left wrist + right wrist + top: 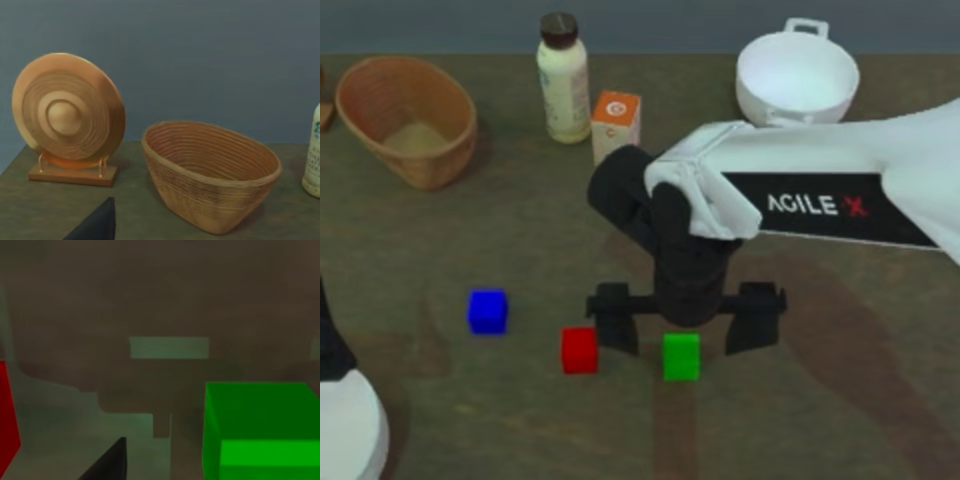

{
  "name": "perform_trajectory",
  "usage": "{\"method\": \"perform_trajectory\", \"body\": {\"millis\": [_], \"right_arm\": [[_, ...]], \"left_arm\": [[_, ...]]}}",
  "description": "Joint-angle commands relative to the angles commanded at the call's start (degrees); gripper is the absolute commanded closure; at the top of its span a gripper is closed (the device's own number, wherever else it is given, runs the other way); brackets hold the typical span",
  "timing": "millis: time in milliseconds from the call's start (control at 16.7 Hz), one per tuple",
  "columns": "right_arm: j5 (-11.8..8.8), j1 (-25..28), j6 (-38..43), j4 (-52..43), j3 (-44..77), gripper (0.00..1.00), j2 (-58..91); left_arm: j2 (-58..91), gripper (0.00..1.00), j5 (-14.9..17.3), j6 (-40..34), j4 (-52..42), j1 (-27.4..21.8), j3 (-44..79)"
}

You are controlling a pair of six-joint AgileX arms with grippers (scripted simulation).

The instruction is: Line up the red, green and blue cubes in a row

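Observation:
My right gripper [684, 338] hangs low over the table's front middle, open wide. The green cube [681, 357] stands on the table between its two fingers, with a gap on each side. Just outside the left finger [616, 322] stands the red cube [579, 350]. The blue cube [487, 311] lies farther left, a little farther back. In the right wrist view the green cube [260, 430] fills the near corner, the red cube [7, 415] shows at the edge, and one dark finger [112, 462] pokes in. My left arm [340, 400] is parked at the front left, its gripper open.
Along the back stand a wicker basket [408, 118], a cream bottle [563, 80], a white box with an orange top [616, 122] and a white pot [796, 78]. A wooden disc on a stand [67, 112] shows beside the basket [210, 175].

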Motion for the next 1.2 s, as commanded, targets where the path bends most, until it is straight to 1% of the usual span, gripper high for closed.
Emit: {"method": "perform_trajectory", "body": {"millis": [360,660,780,1080,1200], "right_arm": [[0.01,0.03,-0.02,-1.01,0.83,0.0,-0.33],[-0.04,0.39,0.09,-10.77,6.7,0.0,-3.62],[-0.05,0.47,0.0,-13.21,8.3,0.0,-4.82],[-0.04,0.15,-0.02,-13.36,8.39,0.0,-4.82],[0.56,-0.48,-1.02,-12.47,7.01,0.0,-6.55]], "left_arm": [[0.0,0.0,0.0,0.0,0.0,0.0,0.0],[0.0,0.0,0.0,0.0,0.0,0.0,0.0],[0.0,0.0,0.0,0.0,0.0,0.0,0.0],[0.01,0.0,0.0,-0.01,-0.01,0.0,0.0],[1.44,0.0,0.07,-0.33,-0.93,-0.4,1.37]]}}
